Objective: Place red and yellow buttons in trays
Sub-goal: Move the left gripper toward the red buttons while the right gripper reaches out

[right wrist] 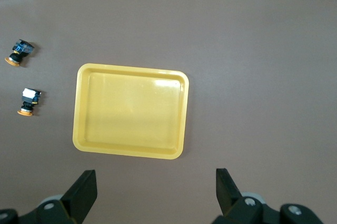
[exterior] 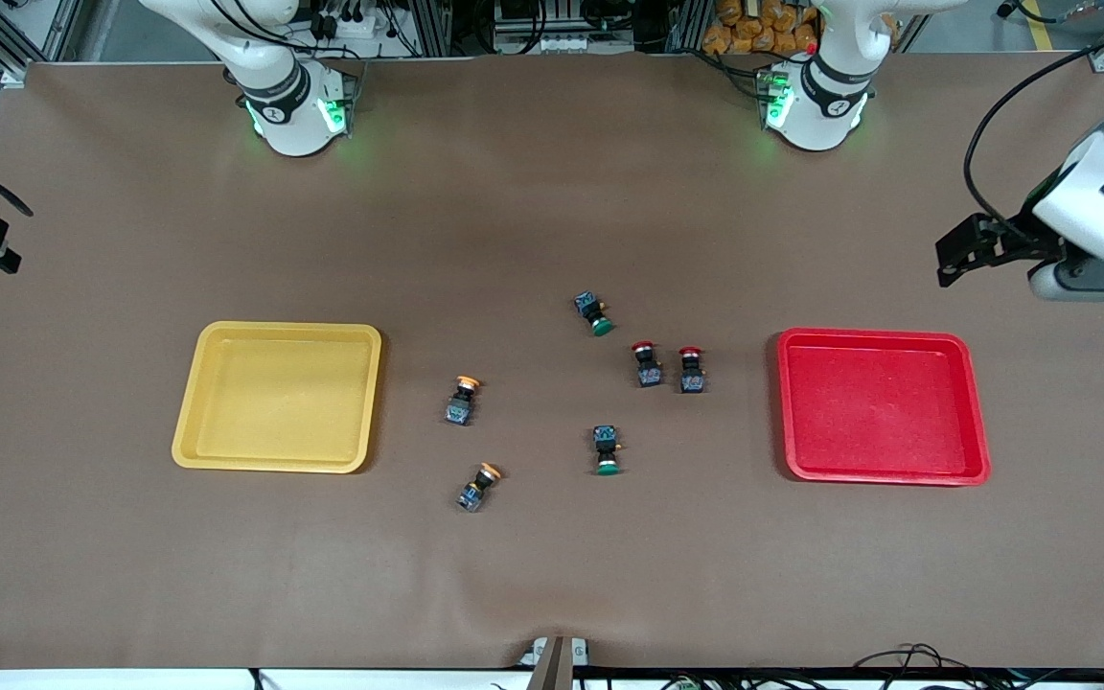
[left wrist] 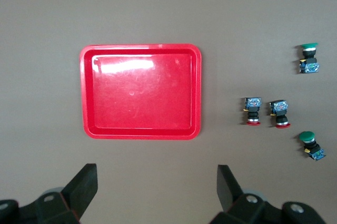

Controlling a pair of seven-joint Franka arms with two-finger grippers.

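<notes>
Nearest camera: yellow button on the tabletop, second yellow button farther back, both beside the empty yellow tray.
Two red buttons sit side by side near the empty red tray; green buttons between. Left gripper over the tabletop by the red tray, jaws spread, empty. Right gripper by the yellow tray, jaws spread, empty.

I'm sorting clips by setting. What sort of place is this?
Probably a robotics lab: two arm bases bolted along a brown-covered table, aluminium framing and loose cables at its edges, and sorting props: a yellow tray and a red tray.
</notes>
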